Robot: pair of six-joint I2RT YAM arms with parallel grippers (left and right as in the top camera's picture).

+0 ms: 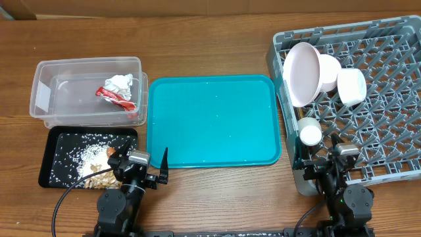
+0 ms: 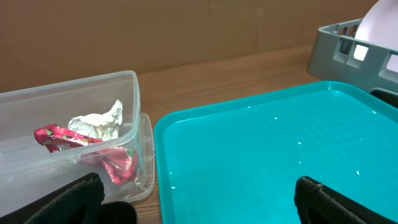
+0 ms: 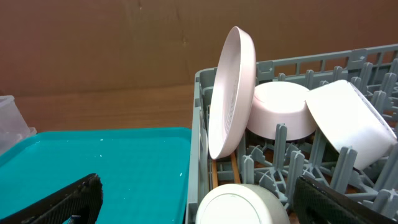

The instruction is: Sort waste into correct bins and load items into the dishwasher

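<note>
The clear tub (image 1: 46, 99) holds the red snack wrapper (image 1: 113, 97) and the crumpled white tissue (image 1: 121, 83); both also show in the left wrist view, wrapper (image 2: 59, 138) and tissue (image 2: 99, 123). The black tray (image 1: 49, 168) holds rice grains, beige scraps (image 1: 99, 170) and an orange carrot piece (image 1: 112, 151). The grey rack (image 1: 388, 131) holds a white plate (image 1: 301, 72) on edge, two white bowls (image 1: 328, 74) (image 1: 351, 86), a small cup (image 1: 309, 133) and chopsticks (image 3: 234, 169). My left gripper (image 1: 141, 169) is open and empty at the front, by the black tray. My right gripper (image 1: 331, 166) is open and empty at the rack's front edge.
A large teal serving tray (image 1: 210, 122) lies between the tub and the rack, with only a few rice grains on it. The rack's front left wall (image 3: 198, 149) stands close before my right gripper. The wooden table runs to the back.
</note>
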